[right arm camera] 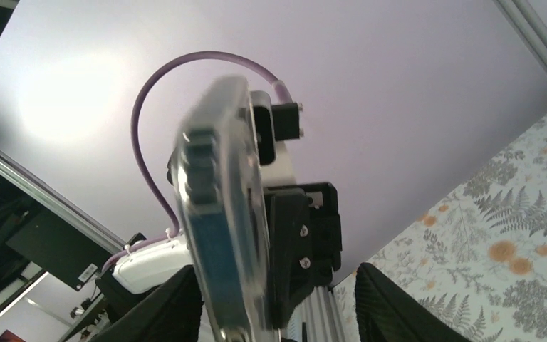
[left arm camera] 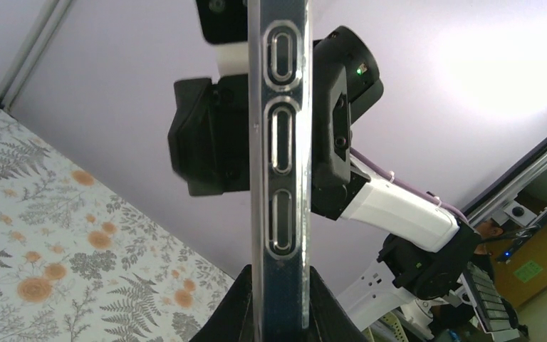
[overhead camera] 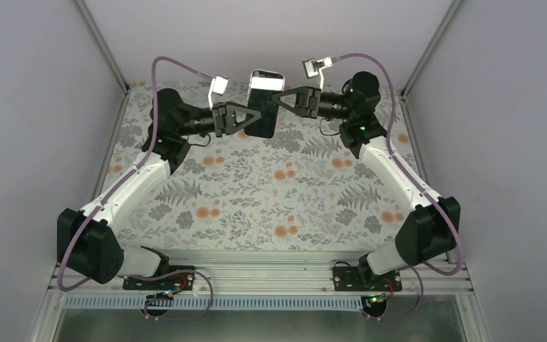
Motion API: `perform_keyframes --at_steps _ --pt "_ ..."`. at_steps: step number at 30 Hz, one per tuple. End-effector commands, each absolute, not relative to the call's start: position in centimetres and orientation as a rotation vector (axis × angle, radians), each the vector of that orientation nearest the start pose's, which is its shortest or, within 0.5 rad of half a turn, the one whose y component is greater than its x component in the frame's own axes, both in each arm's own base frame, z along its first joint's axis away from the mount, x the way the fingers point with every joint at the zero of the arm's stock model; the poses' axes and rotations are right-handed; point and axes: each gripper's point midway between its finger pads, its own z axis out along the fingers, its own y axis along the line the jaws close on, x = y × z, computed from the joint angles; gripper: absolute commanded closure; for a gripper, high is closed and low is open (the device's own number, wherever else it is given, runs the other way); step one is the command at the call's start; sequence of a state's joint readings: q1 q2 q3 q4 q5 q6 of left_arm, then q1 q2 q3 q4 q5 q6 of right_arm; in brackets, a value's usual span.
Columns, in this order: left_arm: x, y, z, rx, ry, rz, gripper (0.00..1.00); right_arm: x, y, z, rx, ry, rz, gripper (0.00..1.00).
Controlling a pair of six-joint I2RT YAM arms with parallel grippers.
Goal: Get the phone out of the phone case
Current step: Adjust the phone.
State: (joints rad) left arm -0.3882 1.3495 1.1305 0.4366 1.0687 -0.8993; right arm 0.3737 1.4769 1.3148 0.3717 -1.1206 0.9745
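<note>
A dark blue phone (overhead camera: pixel 263 107) in a clear case (left arm camera: pixel 279 142) is held upright in the air over the back middle of the table. My left gripper (overhead camera: pixel 251 118) is shut on its lower part. In the left wrist view, both fingers (left arm camera: pixel 231 313) press on the two faces of the cased phone (left arm camera: pixel 285 292), seen edge-on. My right gripper (overhead camera: pixel 279 97) reaches in from the right at the phone's upper part. In the right wrist view, its fingers (right arm camera: pixel 384 306) stand wide apart. The blurred phone (right arm camera: pixel 217 228) lies close by the left finger, and contact is unclear.
The table (overhead camera: pixel 256 199) has a floral cloth with ferns and orange flowers. Grey walls close in the back and sides, with metal frame posts (overhead camera: pixel 107 50) at the corners. The left gripper's black body (right arm camera: pixel 303 228) shows behind the phone.
</note>
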Motion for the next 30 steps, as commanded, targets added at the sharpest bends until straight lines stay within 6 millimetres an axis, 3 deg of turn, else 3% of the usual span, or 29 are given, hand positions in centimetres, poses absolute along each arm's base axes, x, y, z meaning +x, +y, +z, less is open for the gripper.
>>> perform_keyframes --at_steps 1,8,22,27,30 --pt "26.9 -27.1 43.4 0.695 1.506 -1.687 0.98 31.1 29.4 45.1 -0.650 1.598 1.767 0.53" --pt "27.3 -27.2 42.5 0.672 1.542 -1.667 0.98 31.8 29.9 44.6 -0.606 1.633 1.780 0.61" --pt "27.9 -27.3 42.2 0.661 1.567 -1.656 0.98 30.9 30.9 42.9 -0.611 1.675 1.811 0.82" --pt "27.8 -27.3 42.2 0.671 1.569 -1.641 0.97 30.7 31.0 42.8 -0.616 1.673 1.811 0.96" --pt "27.9 -27.3 41.8 0.696 1.596 -1.606 0.81 30.7 30.7 43.2 -0.623 1.663 1.810 0.96"
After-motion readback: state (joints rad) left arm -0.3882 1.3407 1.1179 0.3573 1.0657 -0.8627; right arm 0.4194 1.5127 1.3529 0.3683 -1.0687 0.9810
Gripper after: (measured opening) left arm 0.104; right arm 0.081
